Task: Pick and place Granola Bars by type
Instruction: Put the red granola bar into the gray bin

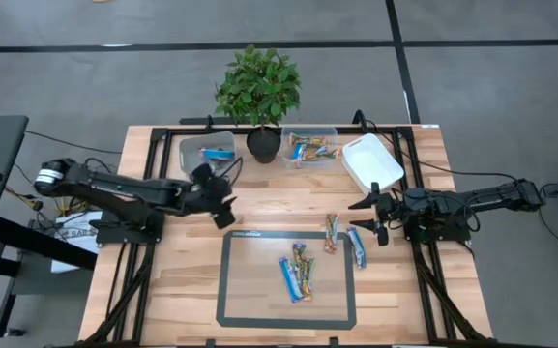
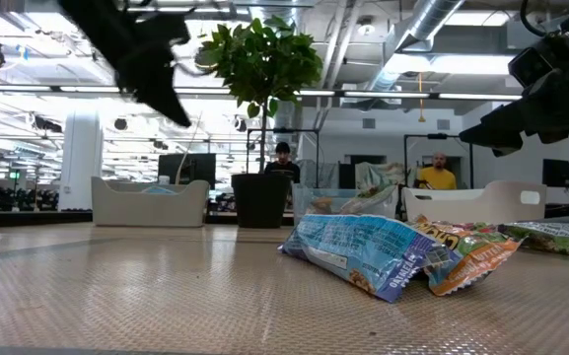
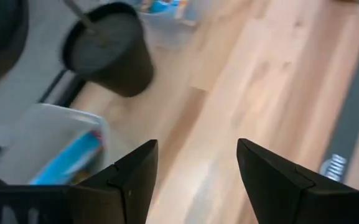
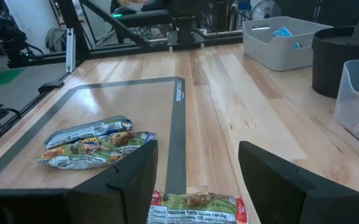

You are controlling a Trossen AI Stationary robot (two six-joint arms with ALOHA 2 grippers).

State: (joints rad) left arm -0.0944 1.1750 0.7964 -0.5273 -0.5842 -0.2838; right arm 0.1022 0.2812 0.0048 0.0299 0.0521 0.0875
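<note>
The left gripper hovers with its jaws open and empty above bare wood, just in front of the grey plastic tub at the table's back left, which holds a blue-and-white wrapped granola bar. Beside that tub stands a black pot carrying a leafy green plant, and next to it a clear plastic tub holds several green and tan bars. A white tub sits empty at the back right. The right gripper hangs near the table's right edge, jaws apart, holding nothing. On the dark-bordered clear mat lie a blue-and-white bar and two green-and-tan bars, touching each other. Another green-and-tan bar straddles the mat's back right corner, and a blue-and-white bar lies just off the mat's right border, close below the right gripper.
</note>
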